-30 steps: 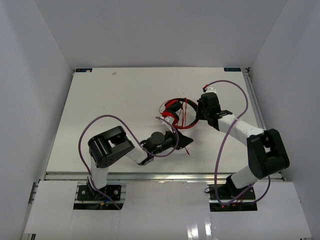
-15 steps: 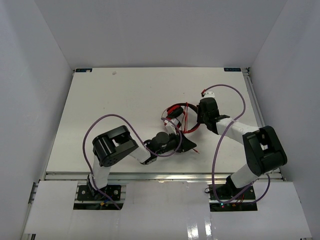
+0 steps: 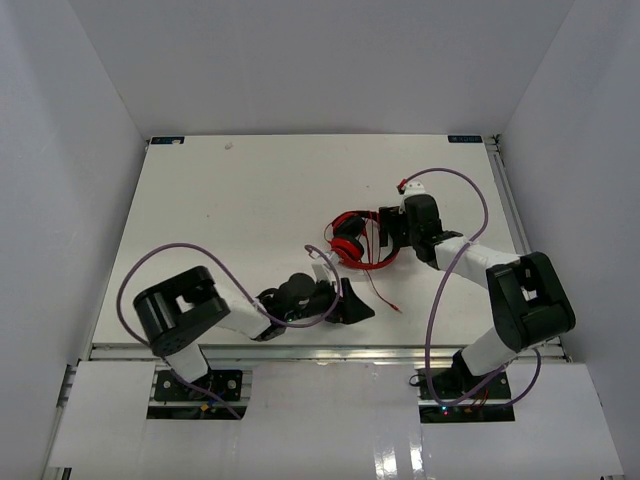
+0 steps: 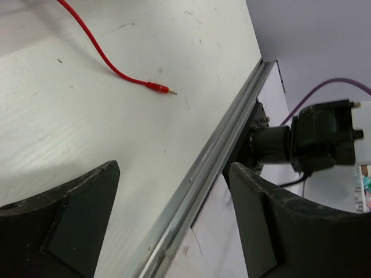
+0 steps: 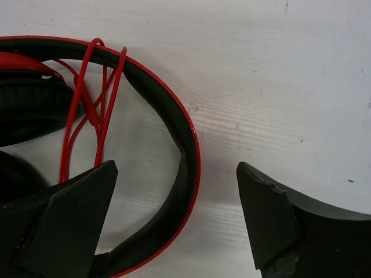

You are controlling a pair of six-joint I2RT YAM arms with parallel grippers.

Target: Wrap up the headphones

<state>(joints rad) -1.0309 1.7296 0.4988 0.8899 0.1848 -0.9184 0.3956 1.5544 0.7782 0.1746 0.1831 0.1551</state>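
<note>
Wrapping looks mostly done: turns of red cable cross the headband of the headphones lying right of centre on the table, but the plug end trails loose toward the near edge, while left gripper and right gripper both gape wide, holding nothing.

One pair of headphones, one table — one left gripper, one right gripper.
</note>
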